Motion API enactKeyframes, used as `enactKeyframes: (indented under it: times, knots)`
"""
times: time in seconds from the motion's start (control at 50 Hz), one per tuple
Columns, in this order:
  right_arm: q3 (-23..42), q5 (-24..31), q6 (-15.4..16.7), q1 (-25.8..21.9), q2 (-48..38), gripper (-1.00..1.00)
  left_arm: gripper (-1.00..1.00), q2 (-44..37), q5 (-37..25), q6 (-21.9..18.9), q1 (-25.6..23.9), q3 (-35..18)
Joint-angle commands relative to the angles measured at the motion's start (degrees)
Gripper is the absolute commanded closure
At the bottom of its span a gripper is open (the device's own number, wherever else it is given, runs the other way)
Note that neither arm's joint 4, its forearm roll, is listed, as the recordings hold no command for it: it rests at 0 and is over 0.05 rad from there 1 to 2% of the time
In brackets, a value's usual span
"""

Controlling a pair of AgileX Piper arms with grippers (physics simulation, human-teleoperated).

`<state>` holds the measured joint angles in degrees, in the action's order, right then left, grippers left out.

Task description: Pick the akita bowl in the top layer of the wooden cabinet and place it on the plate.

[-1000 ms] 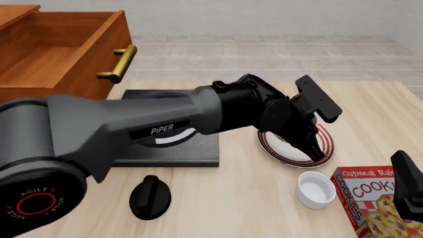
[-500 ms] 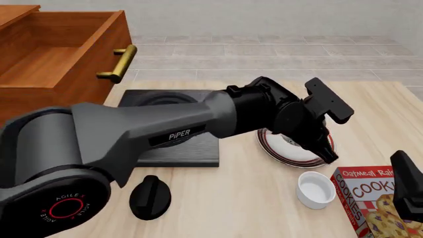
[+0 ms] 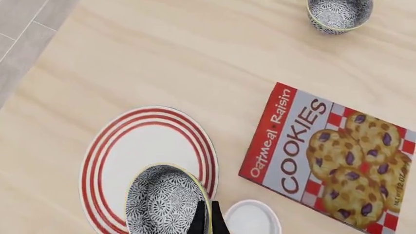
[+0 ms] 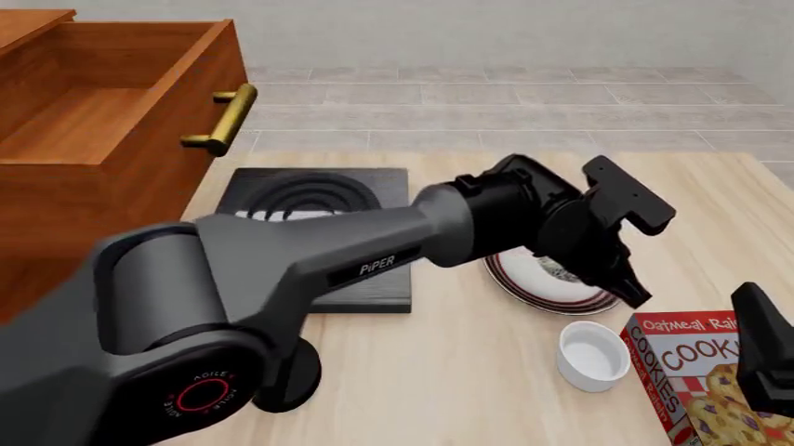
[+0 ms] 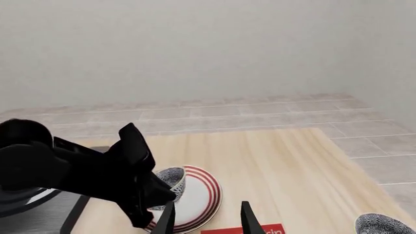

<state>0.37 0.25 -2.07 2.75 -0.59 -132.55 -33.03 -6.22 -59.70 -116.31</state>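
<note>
Over the plate (image 3: pixel 148 155), the left fingers (image 3: pixel 208 220) pinched the akita bowl (image 3: pixel 163 201) by its rim near the plate's edge; releasing off-centre risked it tipping onto the tabletop (image 3: pixel 195 53).

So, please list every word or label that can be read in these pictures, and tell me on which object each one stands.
"Oatmeal Raisin COOKIES": on the red cookie box, read whole in the left wrist view.
"PiPER": on the forearm of the left arm, front view.
"AGILE": round the red ring on that arm's elbow joint; the letters are small, anything further is unreadable.
Small print on the box's edge: too small to read.
</note>
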Motion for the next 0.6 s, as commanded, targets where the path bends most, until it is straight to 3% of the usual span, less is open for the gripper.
enactKeyframes:
  times: [0.02, 0.6]
  knots:
    - [0.0, 0.0, 0.0, 0.0, -0.1, -1.0, 1.0, -2.0, -0.3, 0.3, 0.9, -1.8]
    - [0.0, -0.1, -0.7, 0.2, -0.4, -1.0, 1.0, -3.4, -0.6, 1.0, 3.3, -1.5]
